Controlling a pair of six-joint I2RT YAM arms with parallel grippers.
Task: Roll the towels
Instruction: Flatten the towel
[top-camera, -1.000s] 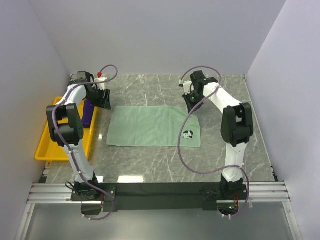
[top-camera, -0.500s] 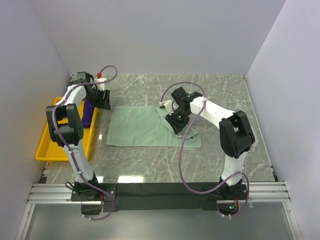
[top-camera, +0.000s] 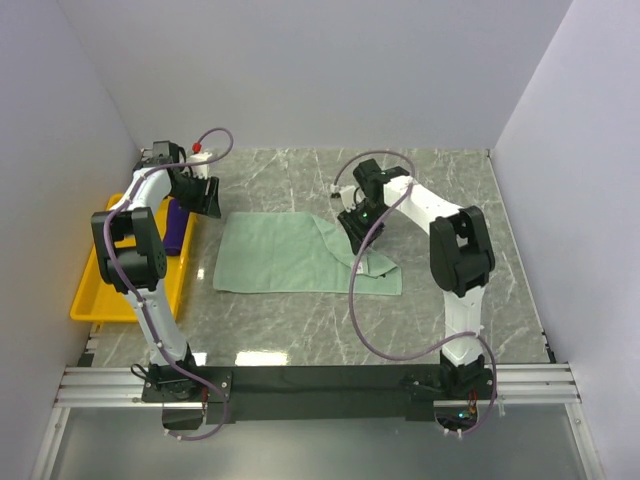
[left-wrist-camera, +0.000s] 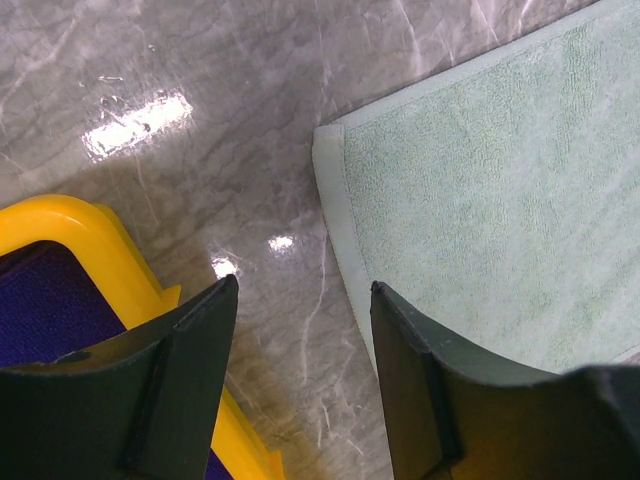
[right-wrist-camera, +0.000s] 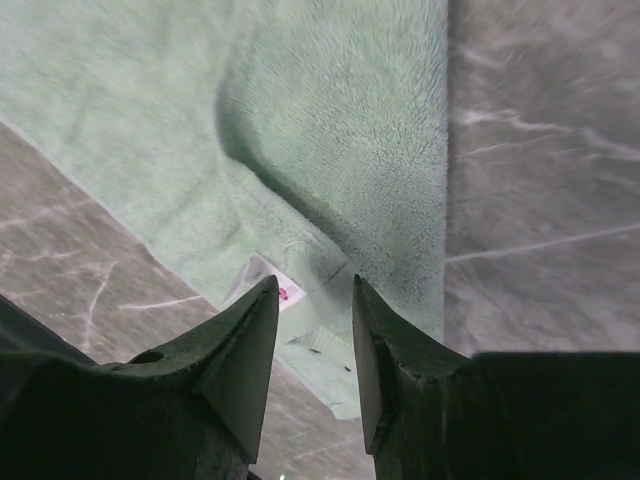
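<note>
mint green towel (top-camera: 285, 258) lies spread flat on the marble table (top-camera: 300, 330), its one end directly under the right pincer (top-camera: 357, 222). the corner at that end is doubled over onto the cloth, making a slanted flap (right-wrist-camera: 350, 130) just ahead of the fingertips. the right pincer's jaws stand apart with nothing between them; through the gap the wrist view shows only the towel's white label (right-wrist-camera: 283, 297) below.

the left pincer (left-wrist-camera: 300, 300) hangs over the towel's other end, its jaws apart and empty too. the hemmed corner of the towel sits beneath one finger, and the rim of the yellow tray (left-wrist-camera: 100, 240) beneath the other. the purple towel (top-camera: 178, 226) lies in that tray, just beside this pincer.

judging by this, the roll of the green towel is only at its start: one corner is turned, and crookedly, with no tube formed. the next move probably calls for the right pincer to come down onto the end edge, close on it, and turn it over evenly across the full width. the left pincer could help by pinning its end. the purple towel looks already rolled up.
</note>
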